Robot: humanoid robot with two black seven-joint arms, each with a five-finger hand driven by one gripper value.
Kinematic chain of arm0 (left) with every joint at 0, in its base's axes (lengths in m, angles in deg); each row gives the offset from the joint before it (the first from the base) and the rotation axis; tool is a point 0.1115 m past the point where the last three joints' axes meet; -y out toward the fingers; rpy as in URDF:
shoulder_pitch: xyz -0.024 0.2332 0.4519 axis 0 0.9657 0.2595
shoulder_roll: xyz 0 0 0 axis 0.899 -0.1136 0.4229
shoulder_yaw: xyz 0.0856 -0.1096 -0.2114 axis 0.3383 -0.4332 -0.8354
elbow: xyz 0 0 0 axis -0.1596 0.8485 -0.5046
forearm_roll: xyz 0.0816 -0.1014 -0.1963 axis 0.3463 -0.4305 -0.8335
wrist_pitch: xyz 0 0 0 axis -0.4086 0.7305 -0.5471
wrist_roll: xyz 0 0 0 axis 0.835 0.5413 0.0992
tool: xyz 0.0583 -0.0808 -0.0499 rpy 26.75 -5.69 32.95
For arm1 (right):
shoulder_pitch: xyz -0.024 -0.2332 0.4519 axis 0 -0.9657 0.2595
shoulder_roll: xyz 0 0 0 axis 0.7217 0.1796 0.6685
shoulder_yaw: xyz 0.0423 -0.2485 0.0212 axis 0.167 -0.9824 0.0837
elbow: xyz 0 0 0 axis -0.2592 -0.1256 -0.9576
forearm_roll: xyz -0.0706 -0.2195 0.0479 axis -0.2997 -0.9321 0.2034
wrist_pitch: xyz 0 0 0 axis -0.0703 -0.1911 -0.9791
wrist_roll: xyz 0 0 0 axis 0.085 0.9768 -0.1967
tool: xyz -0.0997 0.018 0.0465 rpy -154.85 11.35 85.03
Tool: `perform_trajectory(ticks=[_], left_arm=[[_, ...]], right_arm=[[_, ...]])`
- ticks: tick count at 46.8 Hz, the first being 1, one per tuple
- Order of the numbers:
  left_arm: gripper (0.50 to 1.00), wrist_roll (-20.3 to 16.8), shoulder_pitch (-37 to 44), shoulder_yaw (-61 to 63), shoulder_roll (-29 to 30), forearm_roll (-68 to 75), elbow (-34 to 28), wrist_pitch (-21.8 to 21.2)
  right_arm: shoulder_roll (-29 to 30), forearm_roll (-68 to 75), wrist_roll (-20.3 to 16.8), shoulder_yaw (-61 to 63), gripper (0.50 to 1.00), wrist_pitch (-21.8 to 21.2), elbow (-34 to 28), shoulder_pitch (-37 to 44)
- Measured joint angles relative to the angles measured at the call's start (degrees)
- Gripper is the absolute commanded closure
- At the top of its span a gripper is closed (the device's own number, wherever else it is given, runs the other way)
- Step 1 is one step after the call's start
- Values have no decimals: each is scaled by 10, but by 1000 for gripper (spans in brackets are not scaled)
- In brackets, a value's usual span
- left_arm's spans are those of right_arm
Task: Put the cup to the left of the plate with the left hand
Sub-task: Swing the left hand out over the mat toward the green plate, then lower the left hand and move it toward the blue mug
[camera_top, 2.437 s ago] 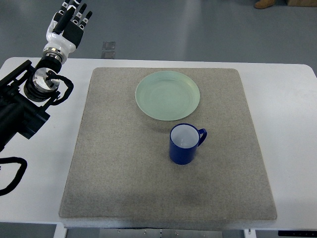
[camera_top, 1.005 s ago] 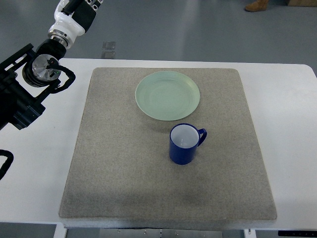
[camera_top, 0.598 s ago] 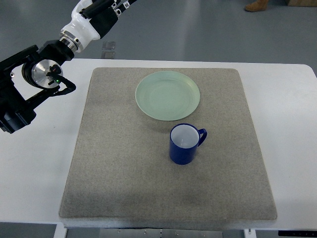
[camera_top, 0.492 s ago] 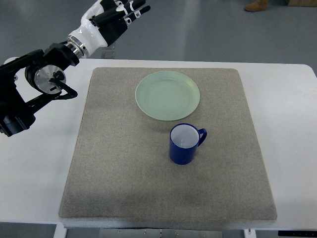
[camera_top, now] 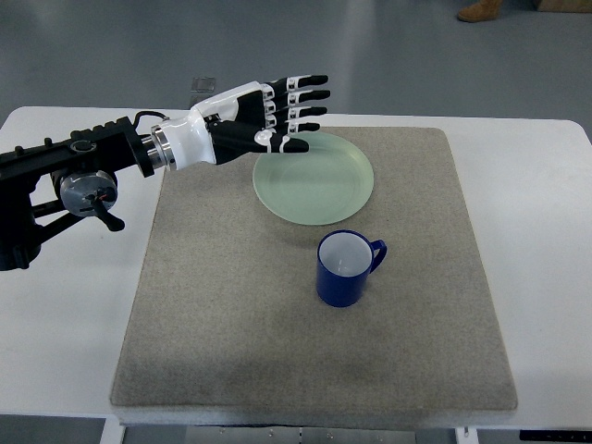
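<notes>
While the left hand (camera_top: 254,120) hovers with fingers stretched out flat and holding nothing at the plate's (camera_top: 314,178) far-left rim, the blue cup (camera_top: 344,268) stands upright just in front of the plate, handle pointing right. Reaching for it means crossing over the plate, so a low sweep could clip the rim. A sideways nudge could tip the cup before the fingers close.

Cup (camera_top: 344,270) blue, white inside – plate (camera_top: 314,178) pale green – mat (camera_top: 313,268) grey – table (camera_top: 546,231) white.
</notes>
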Motion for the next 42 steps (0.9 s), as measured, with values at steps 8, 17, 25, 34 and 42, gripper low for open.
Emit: perform_trajectory(ticks=[8,17,25,34,42], left_arm=[[501,-1,6,4,16,60,-6,49],[501,-1,32,4,16,110,-6,57],[501,-1,54,4,12,131,-7,56],[501,-2,70,2,2,166,-8,50],[501,-7,87,-5,-16,181,-15,40]], right_arm=[[0,0,0,0,568,0,0,0],[0,0,0,0,568,0,0,0],[0,0,0,0,568,0,0,0],[0,0,0,0,568,0,0,0],[0,0,0,0,568,0,0,0]])
